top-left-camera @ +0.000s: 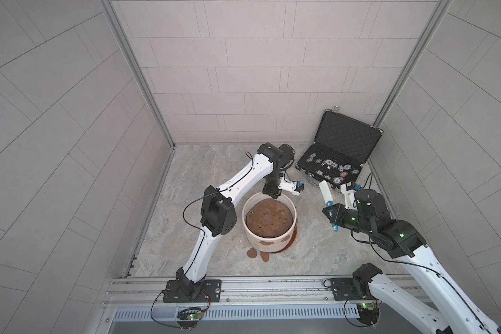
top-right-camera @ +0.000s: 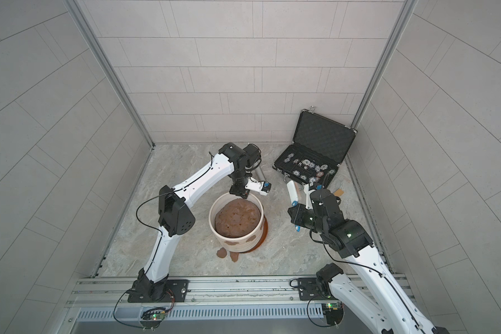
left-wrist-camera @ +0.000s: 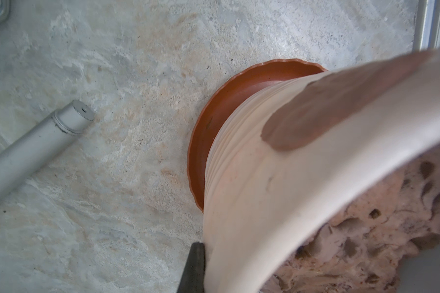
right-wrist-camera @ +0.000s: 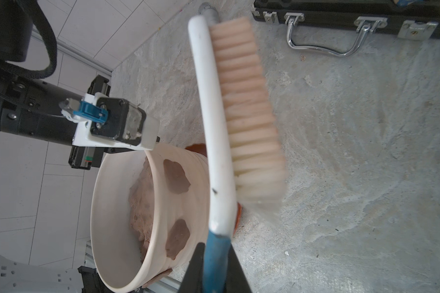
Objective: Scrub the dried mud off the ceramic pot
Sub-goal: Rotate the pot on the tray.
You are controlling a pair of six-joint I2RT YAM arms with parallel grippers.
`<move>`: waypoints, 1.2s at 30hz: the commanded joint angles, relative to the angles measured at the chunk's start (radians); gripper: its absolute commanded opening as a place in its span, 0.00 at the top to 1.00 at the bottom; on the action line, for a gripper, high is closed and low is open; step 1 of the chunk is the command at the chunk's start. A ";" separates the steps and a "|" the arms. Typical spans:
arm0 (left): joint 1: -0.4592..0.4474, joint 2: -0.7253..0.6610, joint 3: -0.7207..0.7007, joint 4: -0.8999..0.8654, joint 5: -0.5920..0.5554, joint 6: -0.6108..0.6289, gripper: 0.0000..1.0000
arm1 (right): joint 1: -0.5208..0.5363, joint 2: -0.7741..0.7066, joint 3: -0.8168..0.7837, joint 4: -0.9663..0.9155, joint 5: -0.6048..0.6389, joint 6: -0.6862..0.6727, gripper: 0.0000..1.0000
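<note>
Clock face laid on a top view, 12 o'clock toward the back wall. The wide, cream-white, ribbed ceramic pot [top-left-camera: 244, 219] stands mid-floor in a round brown saucer [top-left-camera: 292, 241] and holds a lumpy brown soil mound [top-left-camera: 269, 221] almost to its rim. The dried mud [top-left-camera: 265, 242], flat reddish-brown patches, sits on the pot's outer wall at 6 and 4 o'clock. Two more patches lie on the floor just beside the base at 6 to 7 o'clock.

The left gripper [top-left-camera: 274, 196] reaches down onto the rim at 12 o'clock. The left wrist view shows one black finger [left-wrist-camera: 193, 266] flat against the outer wall, its partner hidden, so the jaws are judged clamped on the rim.

The right gripper [right-wrist-camera: 216, 246], well apart at 3 o'clock, pinches the blue handle [right-wrist-camera: 217, 263] of a white-backed scrubbing brush [right-wrist-camera: 214, 114] with cream bristles [right-wrist-camera: 249, 114].

Governing relation: the brush's long axis runs roughly 12 to 6 o'clock. The pot lies toward 9 o'clock from the fingers, yet the bristles face down toward the floor, not the pot. The coming move probably calls for rolling the brush about its axis, then closing on the 4 o'clock patch, to which the right arm is nearer.

An open black case [top-left-camera: 347, 136] at 1 o'clock holds poker chips [top-left-camera: 334, 166].
</note>
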 commanded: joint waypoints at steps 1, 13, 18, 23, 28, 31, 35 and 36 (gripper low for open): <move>-0.044 -0.042 0.055 -0.182 0.140 0.047 0.96 | -0.003 -0.022 -0.004 0.030 0.001 0.002 1.00; -0.075 -0.081 0.069 -0.084 0.212 -0.039 0.52 | -0.008 -0.062 -0.014 -0.010 0.016 -0.001 1.00; -0.027 -0.172 0.073 -0.029 0.267 -0.156 0.35 | -0.009 -0.071 -0.008 -0.028 -0.004 -0.036 1.00; 0.038 -0.308 0.030 0.037 0.220 -0.381 0.13 | 0.003 -0.013 -0.002 0.112 -0.433 -0.191 1.00; 0.172 -0.519 -0.198 0.165 0.223 -0.678 0.00 | 0.113 -0.007 0.100 0.097 -0.534 -0.375 1.00; 0.287 -0.645 -0.372 0.242 0.176 -0.907 0.00 | 0.229 0.018 0.163 -0.012 -0.505 -0.511 1.00; 0.353 -0.759 -0.615 0.255 0.342 -0.976 0.03 | 0.491 0.101 0.181 -0.106 -0.263 -0.556 1.00; 0.345 -0.781 -0.666 0.274 0.341 -1.004 0.03 | 0.566 0.121 0.181 -0.118 -0.185 -0.554 1.00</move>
